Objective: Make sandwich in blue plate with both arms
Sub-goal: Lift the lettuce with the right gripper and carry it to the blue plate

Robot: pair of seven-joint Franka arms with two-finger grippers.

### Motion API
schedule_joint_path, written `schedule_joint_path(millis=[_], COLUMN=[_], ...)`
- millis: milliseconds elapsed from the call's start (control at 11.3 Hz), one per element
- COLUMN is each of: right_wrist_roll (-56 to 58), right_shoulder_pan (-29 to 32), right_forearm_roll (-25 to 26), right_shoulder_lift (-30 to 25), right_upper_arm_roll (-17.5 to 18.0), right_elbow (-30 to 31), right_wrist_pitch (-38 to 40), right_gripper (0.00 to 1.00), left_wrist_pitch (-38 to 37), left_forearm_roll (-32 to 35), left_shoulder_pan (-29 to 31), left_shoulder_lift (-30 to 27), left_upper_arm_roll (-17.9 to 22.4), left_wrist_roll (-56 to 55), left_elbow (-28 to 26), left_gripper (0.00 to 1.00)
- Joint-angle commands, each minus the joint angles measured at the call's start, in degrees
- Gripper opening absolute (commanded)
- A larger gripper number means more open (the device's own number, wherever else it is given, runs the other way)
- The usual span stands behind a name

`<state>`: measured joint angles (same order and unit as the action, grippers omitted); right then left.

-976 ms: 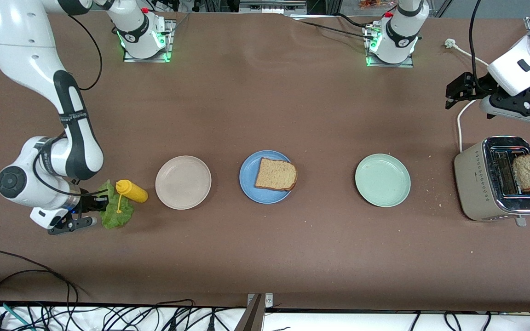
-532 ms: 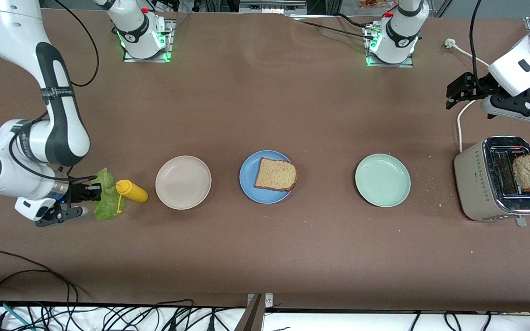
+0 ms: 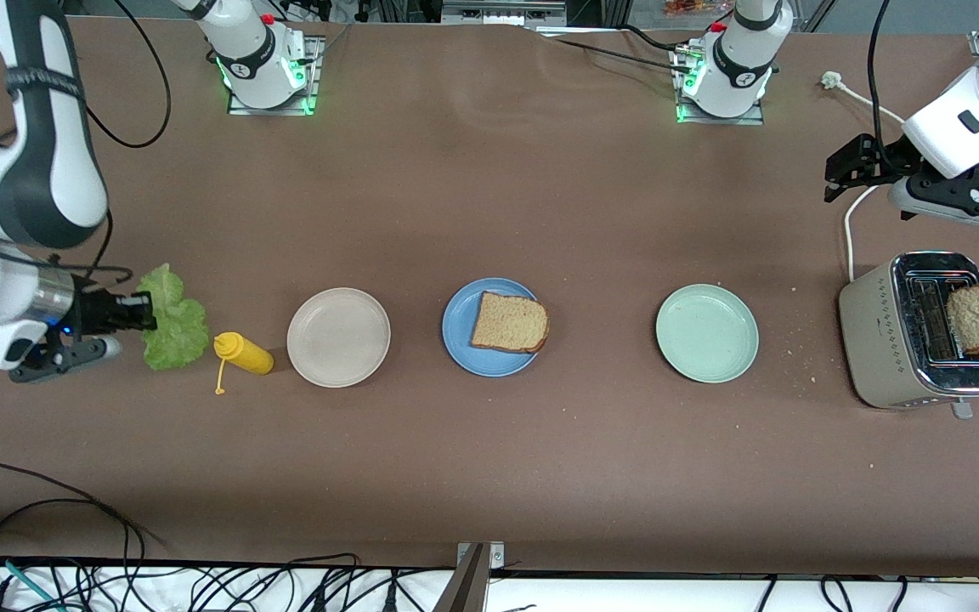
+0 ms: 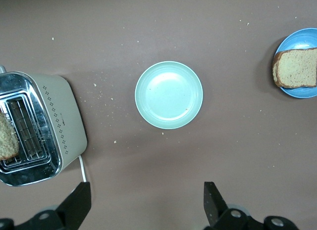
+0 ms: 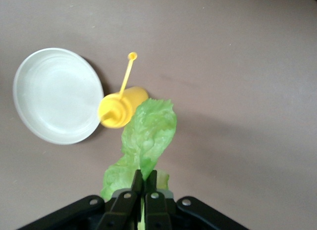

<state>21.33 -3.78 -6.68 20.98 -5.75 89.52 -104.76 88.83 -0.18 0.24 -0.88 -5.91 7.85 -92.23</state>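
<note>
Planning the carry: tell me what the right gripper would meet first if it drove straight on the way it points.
Either the tabletop beside the yellow squeeze bottle, close to the crinkled green lettuce leaf held in the right gripper, or the bottle itself; height is unclear, so it may pass above the bottle, and which it would meet first can't be told.

1. The right gripper (image 3: 134, 311) has gone up and pulled back toward the right arm's end of the tabletop, and it kept its fingers pinched on the lettuce leaf (image 3: 168, 320) the whole way.
2. So the lettuce leaf isn't lying against the yellow mustard bottle (image 3: 245, 354) anymore. It's hanging in the air just beside it now.
3. With the leaf gone, the bottle's yellow cap and its thin tether (image 3: 219, 379) are in plain sight on the tabletop.
4. The right arm's elbow swung up too, and most of it has slid off the edge of the front view.
</note>
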Motion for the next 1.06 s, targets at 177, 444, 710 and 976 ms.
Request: schedule_joint_path(millis=[177, 444, 710, 976], right_wrist_roll=[-3.46, -18.9, -33.85, -45.73], right_shoulder_pan=[-2.7, -11.92, -17.65, -22.22], right_forearm_roll=[-2.71, -3.25, -7.54, -8.88], right_shoulder_lift=[-5.07, -1.92, 6.41, 15.03], right_upper_arm_roll=[3.02, 1.88, 2.05, 2.49], right_elbow=[-1.19, -5.56, -14.95, -23.93], right_wrist_pitch=[6.68, 6.68, 5.8, 2.83], right_gripper=[0.0, 0.0, 0.0, 0.0], left_wrist_pitch=[-0.24, -0.24, -0.24, -0.24], left_forearm_roll=[-0.25, -0.34, -0.34, -0.34], left_shoulder_pan=[0.46, 0.73, 0.81, 0.9], left_shoulder_lift=[-0.18, -0.18, -0.18, -0.09], left_upper_arm_roll=[0.2, 0.2, 0.28, 0.2], left_wrist_roll=[0.15, 0.15, 0.15, 0.15], left_elbow=[0.38, 0.38, 0.38, 0.38], left_gripper=[1.0, 1.0, 1.0, 1.0])
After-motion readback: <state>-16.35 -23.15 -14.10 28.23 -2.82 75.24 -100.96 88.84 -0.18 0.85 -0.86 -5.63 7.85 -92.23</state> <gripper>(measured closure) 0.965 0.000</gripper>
